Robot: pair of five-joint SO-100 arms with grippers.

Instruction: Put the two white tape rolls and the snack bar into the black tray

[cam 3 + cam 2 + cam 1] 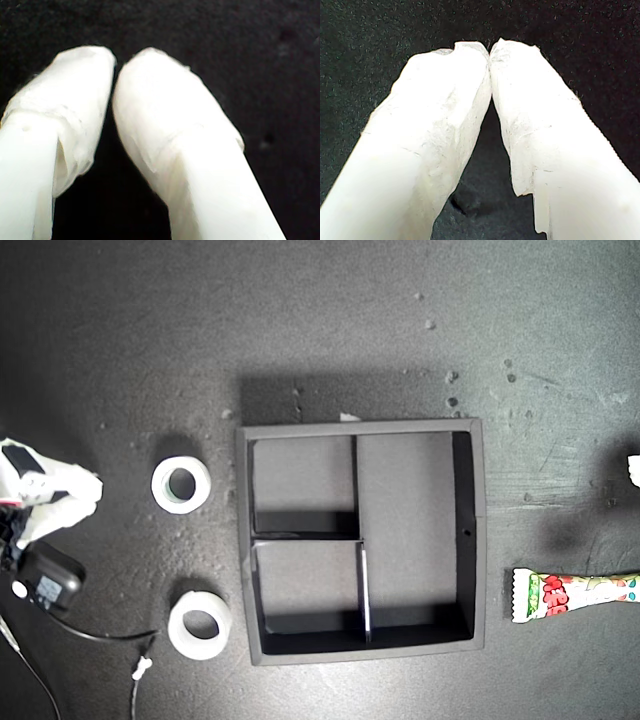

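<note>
Black tray (474, 530) sits mid-table in the exterior view, square, all 3 compartments bare: 2 small ones on that view's left side, 1 long one on its right. Nothing in it yet.

Both white tape rolls are outside the tray, off its left wall in the exterior view. Upper tape roll (181, 485) lies flat, near the tray's upper-left corner but not touching. Lower tape roll (201, 623) lies flat too, just beside the lower-left part of the tray wall, small gap between. The 2 rolls are apart from each other.

Snack bar (570, 594) lies flat at the exterior view's right edge, crimped end pointing toward the tray, far end cut off by the frame. Clear of the tray wall.

My first gripper (490, 52): white-wrapped fingers (435, 125) meet at the tips, closed w/ nothing between, dark table under them. My second gripper (116, 65): tips pressed together or very nearly so, also closed on nothing, blurry but only dark surface behind.

An arm (40, 510) w/ white-taped gripper shows at the exterior view's left edge, near the upper roll, not touching it; black cable trails from it. Can't tell from wrist views if it's first or second. A sliver of white at the exterior view's right edge (634, 470), too small to ID.
</note>
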